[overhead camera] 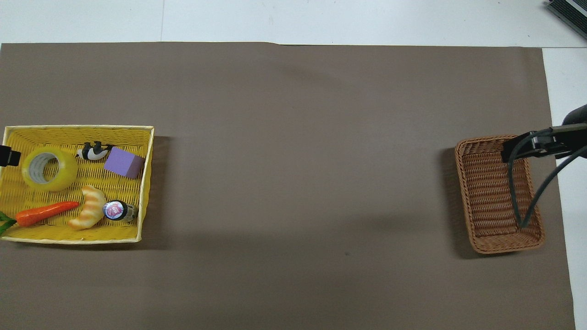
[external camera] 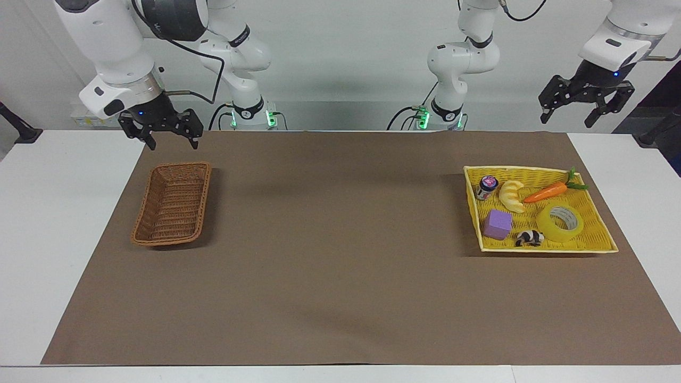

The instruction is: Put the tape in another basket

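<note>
The tape (external camera: 559, 223) (overhead camera: 49, 168), a glossy yellow roll with a pale core, lies flat in the yellow woven tray (external camera: 532, 169) (overhead camera: 78, 128) at the left arm's end of the table. The brown wicker basket (external camera: 173, 205) (overhead camera: 499, 192) stands empty at the right arm's end. My left gripper (external camera: 566, 122) hangs open high above the tray's end, well clear of the tape. My right gripper (external camera: 173, 144) is open and holds nothing. It hovers over the basket's end farthest from the robots.
The tray also holds a carrot (external camera: 548, 191), a croissant toy (external camera: 512, 196), a small jar (external camera: 487, 187), a purple block (external camera: 498, 224) and a black-and-white figure (external camera: 529, 238). A brown mat (external camera: 340, 239) covers the table between the two baskets. The right arm's cable (overhead camera: 518, 192) hangs over the wicker basket.
</note>
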Controlling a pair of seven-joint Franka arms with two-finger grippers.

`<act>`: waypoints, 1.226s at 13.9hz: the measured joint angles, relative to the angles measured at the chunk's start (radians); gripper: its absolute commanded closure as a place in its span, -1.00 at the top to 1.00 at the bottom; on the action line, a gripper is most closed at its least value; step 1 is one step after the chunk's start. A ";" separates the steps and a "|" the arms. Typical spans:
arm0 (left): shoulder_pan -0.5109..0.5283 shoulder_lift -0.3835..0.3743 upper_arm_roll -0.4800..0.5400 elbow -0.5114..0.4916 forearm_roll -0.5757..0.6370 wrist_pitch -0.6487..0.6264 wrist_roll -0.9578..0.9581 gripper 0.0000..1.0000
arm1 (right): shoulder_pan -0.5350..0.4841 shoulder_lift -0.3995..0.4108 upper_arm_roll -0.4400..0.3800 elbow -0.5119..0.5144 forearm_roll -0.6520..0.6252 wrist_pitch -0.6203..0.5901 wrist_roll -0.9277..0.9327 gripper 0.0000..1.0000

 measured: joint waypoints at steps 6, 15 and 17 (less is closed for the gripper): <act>0.003 0.000 0.010 -0.017 0.000 0.019 0.001 1.00 | 0.000 0.000 0.000 0.000 0.000 0.000 0.000 1.00; 0.149 0.007 0.022 -0.233 0.000 0.296 0.184 1.00 | 0.000 0.000 0.000 0.000 0.000 0.000 0.000 1.00; 0.190 0.019 0.023 -0.294 0.000 0.394 0.234 1.00 | 0.000 0.000 0.000 0.000 0.000 0.000 0.000 1.00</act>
